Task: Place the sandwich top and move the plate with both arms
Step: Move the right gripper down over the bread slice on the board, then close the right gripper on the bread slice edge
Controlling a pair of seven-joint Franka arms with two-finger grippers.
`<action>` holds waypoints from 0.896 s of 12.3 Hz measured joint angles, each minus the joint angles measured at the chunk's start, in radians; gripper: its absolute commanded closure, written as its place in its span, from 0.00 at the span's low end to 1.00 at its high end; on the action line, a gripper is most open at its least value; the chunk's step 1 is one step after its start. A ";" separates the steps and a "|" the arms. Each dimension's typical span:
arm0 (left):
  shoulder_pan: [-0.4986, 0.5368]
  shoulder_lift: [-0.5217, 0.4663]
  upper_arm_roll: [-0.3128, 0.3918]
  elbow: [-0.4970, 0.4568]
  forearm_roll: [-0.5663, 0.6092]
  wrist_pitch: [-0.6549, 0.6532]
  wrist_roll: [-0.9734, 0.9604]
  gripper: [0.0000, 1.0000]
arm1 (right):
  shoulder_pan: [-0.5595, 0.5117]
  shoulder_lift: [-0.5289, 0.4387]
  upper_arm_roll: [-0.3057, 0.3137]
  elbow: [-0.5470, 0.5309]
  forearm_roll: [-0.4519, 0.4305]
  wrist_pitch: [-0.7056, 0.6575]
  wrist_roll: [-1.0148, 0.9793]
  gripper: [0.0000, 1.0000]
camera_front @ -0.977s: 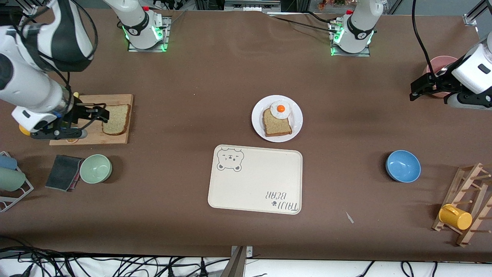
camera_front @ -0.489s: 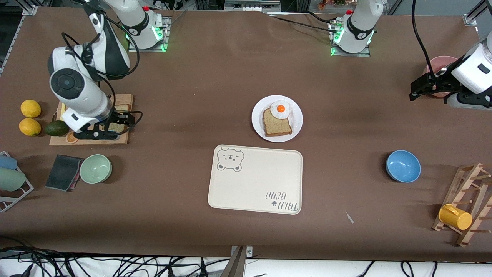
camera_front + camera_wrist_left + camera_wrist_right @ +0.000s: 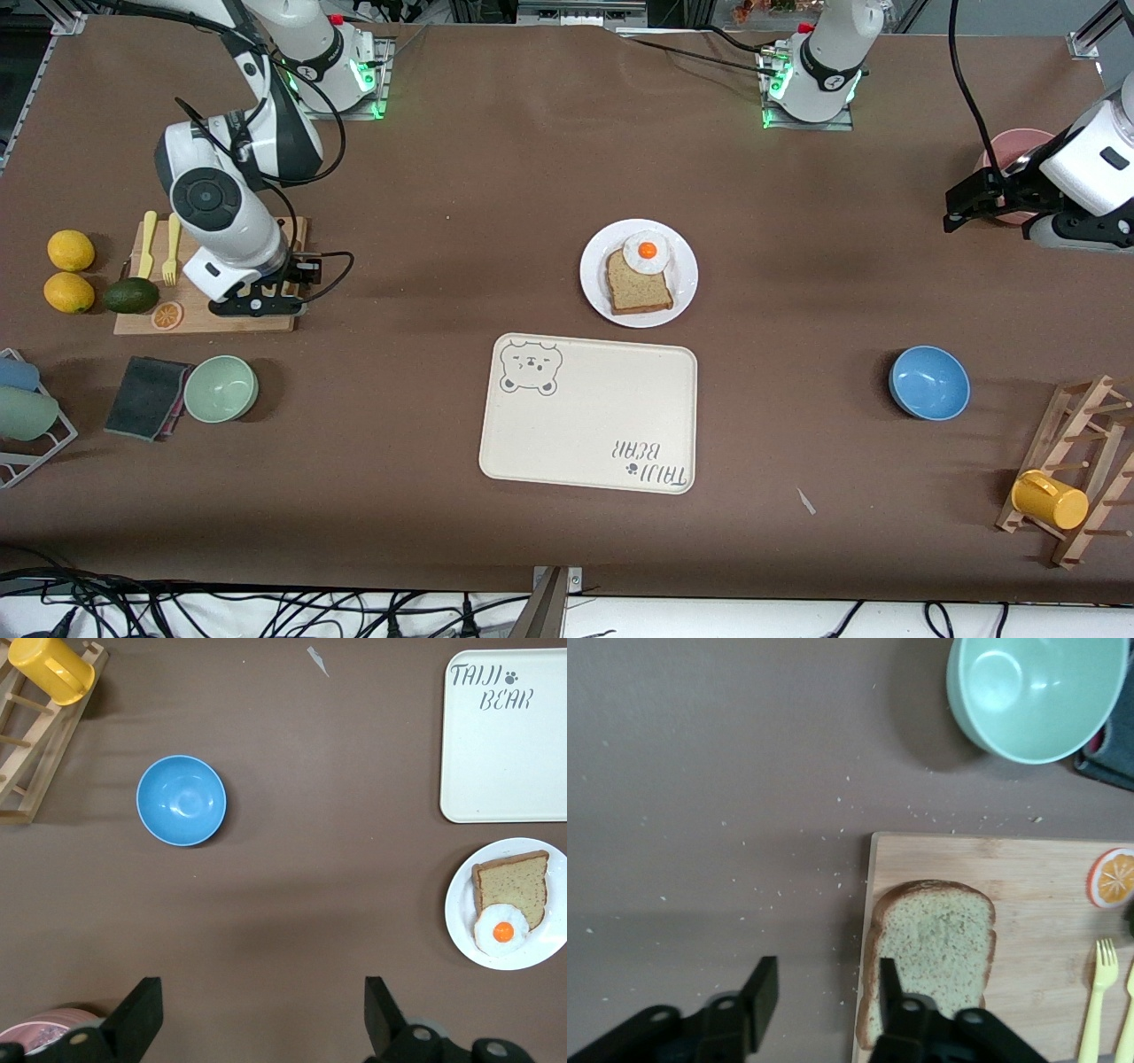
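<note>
1. Over the last second the right arm swung in over the cutting board, at the right arm's end of the table. It went from reaching in higher up to hanging low over the edge of the sandwich top.
2. The right gripper had narrowed to about half its earlier width. Its fingers stood apart with nothing clamped: one lay over the slice beside its crust, the other past the board's edge, over the table.
3. This looked like the start of the pick-up, with the bread not yet lifted.
4. The left gripper waited with its fingers spread wide and empty, over the table by a pink bowl at the left arm's end.
5. The sandwich top was a pale tan, speckled slice, soft-looking, with a thin brown crust and one domed edge. It lay flat on the smooth wooden board.
6. The plate was small, round, glossy and white. It held a darker slice and a fried egg, and sat mid-table, farther from the front camera than a matte cream tray.
</note>
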 measured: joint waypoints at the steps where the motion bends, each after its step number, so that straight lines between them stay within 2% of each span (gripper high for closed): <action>1: 0.000 0.000 0.000 0.000 0.000 0.000 0.000 0.00 | 0.000 0.001 0.000 -0.022 -0.016 0.019 0.000 0.58; 2: 0.000 0.000 -0.001 0.000 0.000 0.000 0.000 0.00 | 0.000 0.002 0.000 -0.039 -0.029 0.028 0.001 0.61; 7: -0.007 0.000 -0.002 0.000 0.000 0.000 0.000 0.00 | 0.000 0.001 0.000 -0.090 -0.105 0.039 0.007 0.61; 11: -0.009 0.000 -0.002 0.000 0.000 0.000 0.000 0.00 | 0.000 0.001 -0.029 -0.151 -0.158 0.130 0.012 0.61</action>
